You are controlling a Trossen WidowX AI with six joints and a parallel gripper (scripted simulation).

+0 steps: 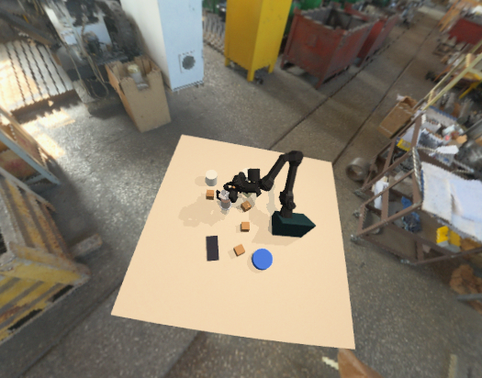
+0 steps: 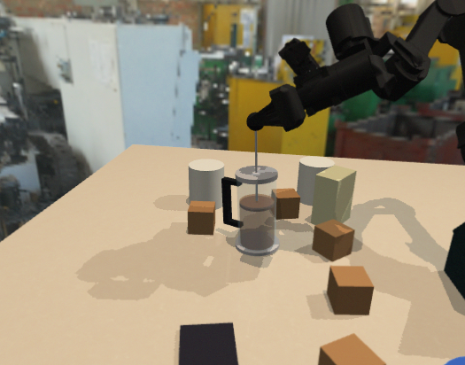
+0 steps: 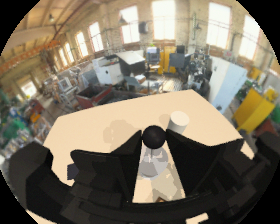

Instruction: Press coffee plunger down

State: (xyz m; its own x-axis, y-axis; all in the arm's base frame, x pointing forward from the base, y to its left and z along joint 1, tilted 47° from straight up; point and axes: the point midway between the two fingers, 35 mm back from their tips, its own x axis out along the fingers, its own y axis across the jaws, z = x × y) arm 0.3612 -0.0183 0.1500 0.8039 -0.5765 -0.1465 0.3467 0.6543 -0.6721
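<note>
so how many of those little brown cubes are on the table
5 in the exterior view: one left of the coffee press at, one behind it, then three lined up toward the camera on its right. None looks hidden.

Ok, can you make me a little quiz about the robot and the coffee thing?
1. True or false: the hand is closed on the plunger knob.
2. Which has the black handle? A) the white cylinder B) the coffee press C) the pale green box
3. Fill in: the plunger rod stands ____ above the lid, so the pressing is not finished.

Key: 1 true; 2 B; 3 high.
</note>
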